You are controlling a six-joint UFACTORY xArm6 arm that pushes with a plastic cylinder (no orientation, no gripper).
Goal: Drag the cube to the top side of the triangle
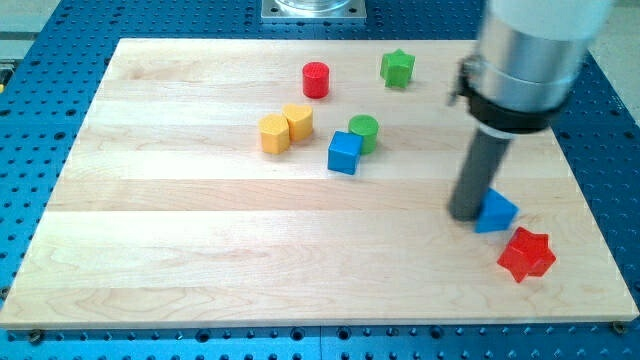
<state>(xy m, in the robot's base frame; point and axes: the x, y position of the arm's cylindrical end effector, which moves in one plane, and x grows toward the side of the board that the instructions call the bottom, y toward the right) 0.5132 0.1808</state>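
The blue cube point(344, 152) sits near the middle of the wooden board point(200, 240), touching the green cylinder point(364, 131) at its upper right. The blue triangle point(496, 211) lies at the view's right, just above-left of the red star point(526, 254). My tip point(466, 213) rests on the board against the triangle's left side, far to the right of the cube.
Two yellow blocks point(285, 127) sit side by side left of the cube. A red cylinder point(316, 79) and a green star point(397, 68) lie near the view's top. The arm's grey body point(530, 60) hangs over the upper right.
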